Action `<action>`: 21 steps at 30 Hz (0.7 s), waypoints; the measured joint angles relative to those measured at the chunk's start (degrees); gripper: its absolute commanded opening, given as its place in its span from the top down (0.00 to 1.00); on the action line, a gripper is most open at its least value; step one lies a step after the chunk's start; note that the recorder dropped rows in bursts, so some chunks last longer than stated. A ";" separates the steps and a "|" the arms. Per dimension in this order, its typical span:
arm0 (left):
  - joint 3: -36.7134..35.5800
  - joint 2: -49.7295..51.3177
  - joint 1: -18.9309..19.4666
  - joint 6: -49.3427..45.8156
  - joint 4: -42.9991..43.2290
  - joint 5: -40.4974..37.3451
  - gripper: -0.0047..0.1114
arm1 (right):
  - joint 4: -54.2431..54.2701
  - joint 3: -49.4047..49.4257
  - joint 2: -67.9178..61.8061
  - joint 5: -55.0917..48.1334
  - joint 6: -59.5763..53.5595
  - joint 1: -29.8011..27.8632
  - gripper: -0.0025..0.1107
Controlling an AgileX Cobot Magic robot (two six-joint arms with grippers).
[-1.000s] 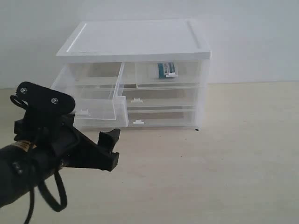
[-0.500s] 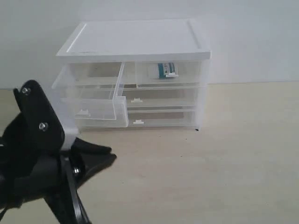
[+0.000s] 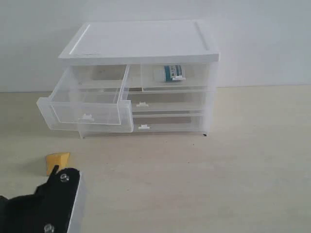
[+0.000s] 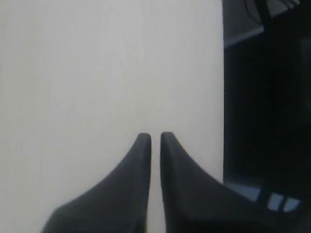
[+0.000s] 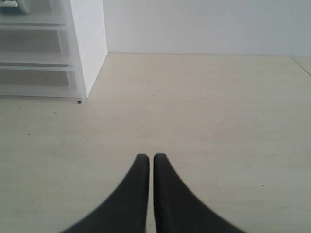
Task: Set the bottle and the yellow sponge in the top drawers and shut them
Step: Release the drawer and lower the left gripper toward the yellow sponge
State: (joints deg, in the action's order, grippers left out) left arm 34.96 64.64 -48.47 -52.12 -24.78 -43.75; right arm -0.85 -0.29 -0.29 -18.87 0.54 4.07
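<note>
Pale wood-grain tabletop (image 3: 233, 165) with faint specks; a plain white wall (image 3: 262, 39) behind. White drawer unit (image 3: 146, 41) at far centre. Left top drawer (image 3: 87, 109) pulled out. Right top drawer (image 3: 194, 75) pushed in, bottle (image 3: 169, 73) inside. Yellow sponge (image 3: 57, 161) on the tabletop, near left, just beyond the left arm (image 3: 48, 208). Left gripper (image 4: 155, 137) and right gripper (image 5: 147, 158): fingers almost together, holding nothing.
</note>
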 measured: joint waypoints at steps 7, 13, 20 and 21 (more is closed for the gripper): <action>4.06 0.00 5.01 52.12 33.44 -8.49 0.71 | 0.00 0.00 0.00 0.00 0.10 0.00 0.97; 2.27 0.00 11.74 81.44 50.03 4.29 0.31 | 0.00 0.00 0.00 0.00 0.10 0.00 0.97; -6.54 1.29 11.75 108.00 75.20 22.60 0.32 | 0.00 0.00 0.00 0.00 0.21 0.00 0.97; -7.23 1.87 11.75 114.55 81.71 21.81 0.32 | 0.00 0.00 0.00 0.00 0.21 0.00 0.97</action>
State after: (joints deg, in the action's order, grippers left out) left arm 27.73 66.51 -36.73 62.43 56.92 -21.95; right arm -0.85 -0.29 -0.29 -18.87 0.74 4.07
